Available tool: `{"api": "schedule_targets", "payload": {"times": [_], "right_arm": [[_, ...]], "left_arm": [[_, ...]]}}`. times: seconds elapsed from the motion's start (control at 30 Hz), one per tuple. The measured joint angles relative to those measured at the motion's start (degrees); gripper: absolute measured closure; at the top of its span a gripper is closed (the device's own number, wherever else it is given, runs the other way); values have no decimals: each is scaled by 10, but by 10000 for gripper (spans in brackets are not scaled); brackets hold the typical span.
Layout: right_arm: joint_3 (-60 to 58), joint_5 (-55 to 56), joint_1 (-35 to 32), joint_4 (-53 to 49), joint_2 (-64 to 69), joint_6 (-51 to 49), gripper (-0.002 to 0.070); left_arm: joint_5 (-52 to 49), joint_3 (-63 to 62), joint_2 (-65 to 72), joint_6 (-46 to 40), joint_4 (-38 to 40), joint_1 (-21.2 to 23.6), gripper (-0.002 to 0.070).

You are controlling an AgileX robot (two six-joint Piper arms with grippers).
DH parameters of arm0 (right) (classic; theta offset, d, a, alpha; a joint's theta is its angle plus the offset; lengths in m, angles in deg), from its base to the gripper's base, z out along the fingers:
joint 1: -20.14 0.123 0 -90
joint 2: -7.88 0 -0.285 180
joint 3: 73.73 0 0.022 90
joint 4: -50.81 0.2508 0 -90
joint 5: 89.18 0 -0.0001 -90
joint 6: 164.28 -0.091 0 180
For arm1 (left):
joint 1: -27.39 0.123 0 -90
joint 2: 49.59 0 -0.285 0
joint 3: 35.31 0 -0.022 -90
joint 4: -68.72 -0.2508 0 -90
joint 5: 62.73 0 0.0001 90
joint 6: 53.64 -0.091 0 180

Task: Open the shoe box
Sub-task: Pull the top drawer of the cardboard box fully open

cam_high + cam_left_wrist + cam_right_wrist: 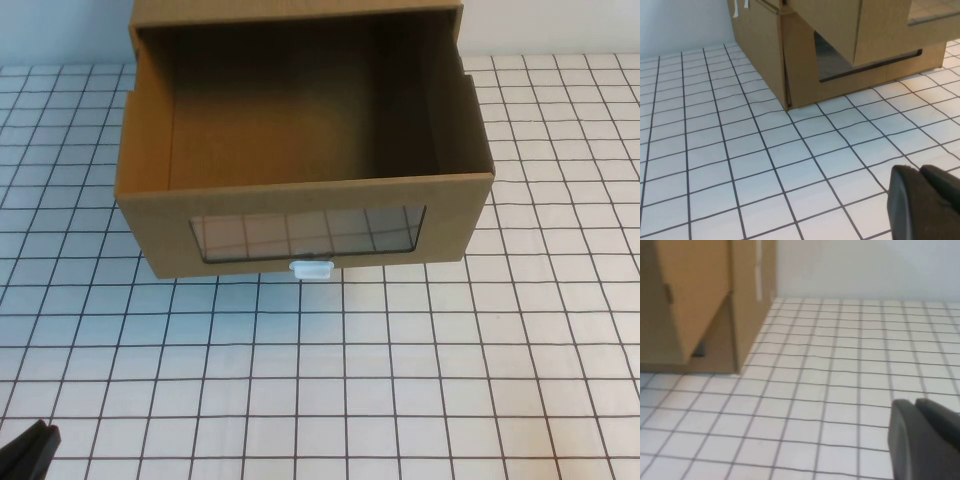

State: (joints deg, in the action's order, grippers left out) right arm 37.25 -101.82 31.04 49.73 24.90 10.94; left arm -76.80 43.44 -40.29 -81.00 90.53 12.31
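Note:
The brown cardboard shoe box (300, 150) stands at the back middle of the gridded table, its drawer pulled out toward me and empty inside. The drawer front has a clear window (308, 235) and a small white pull tab (311, 268). The box (840, 55) also shows in the left wrist view, and the box (700, 305) in the right wrist view. My left gripper (919, 172) is shut and empty, low at the near left corner (30, 450), far from the box. My right gripper (914, 405) is shut and empty, off to the box's right, outside the high view.
White tabletop with a black grid (400, 380) stretches in front of and beside the box. A pale wall (865, 265) rises behind the table.

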Motion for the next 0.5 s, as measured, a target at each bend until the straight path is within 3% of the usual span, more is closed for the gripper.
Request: {"api": "schedule_targets", "payload": {"times": [0.17, 0.33, 0.5], "right_arm": [[-62, 37, -73, -2, -51, 0, 689], [-95, 29, -75, -4, -97, 0, 689], [-95, -53, -75, -2, -97, 0, 689]], "left_arm": [[0, 0, 0, 0, 0, 0, 677], [0, 0, 0, 0, 0, 0, 677], [0, 0, 0, 0, 0, 0, 677]]}}
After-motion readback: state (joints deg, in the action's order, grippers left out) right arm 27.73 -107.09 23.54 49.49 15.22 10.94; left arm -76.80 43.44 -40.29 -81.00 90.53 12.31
